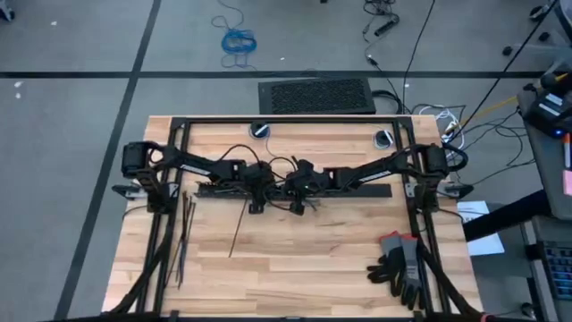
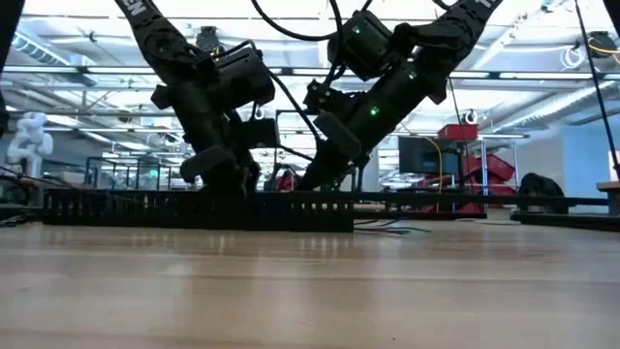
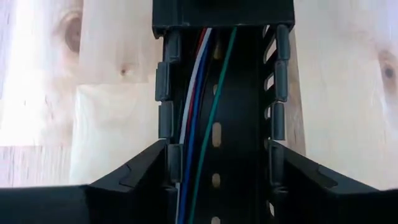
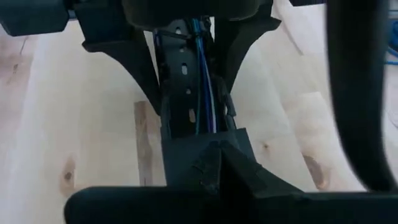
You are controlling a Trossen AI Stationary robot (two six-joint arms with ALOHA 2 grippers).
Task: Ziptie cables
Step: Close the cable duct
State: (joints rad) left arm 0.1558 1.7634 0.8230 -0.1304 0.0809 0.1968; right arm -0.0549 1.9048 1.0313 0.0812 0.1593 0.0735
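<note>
The long black bar (image 1: 357, 190), a slotted open channel, lies across the middle of the table. The cables (image 3: 198, 118), thin red, white, blue and green wires, run along inside it. My left gripper (image 3: 217, 177) straddles the channel from above. My right gripper (image 4: 214, 168) meets it from the opposite side, shut, its tips over a closed black section (image 4: 205, 144) of the channel. Whether it touches that section or holds anything, I cannot tell. Several zipties (image 1: 188, 219) lie flat near the table's left side, and one more ziptie (image 1: 237, 234) lies slanted nearer the middle. My left gripper has the black channel between its two fingers, one fingertip (image 3: 152, 165) against each slotted side wall (image 3: 169, 155). The fingers point down from above and lie across the channel. The channel stays flat on the table, with the wires running between the fingers.
A pair of grey and red gloves (image 1: 399, 264) lies at the table's near right corner. Two round inserts (image 1: 260, 131) (image 1: 383, 139) sit near the far edge. The black rig frame (image 1: 286, 119) borders the far side. Bare wood (image 1: 304, 268) stretches across the near middle.
</note>
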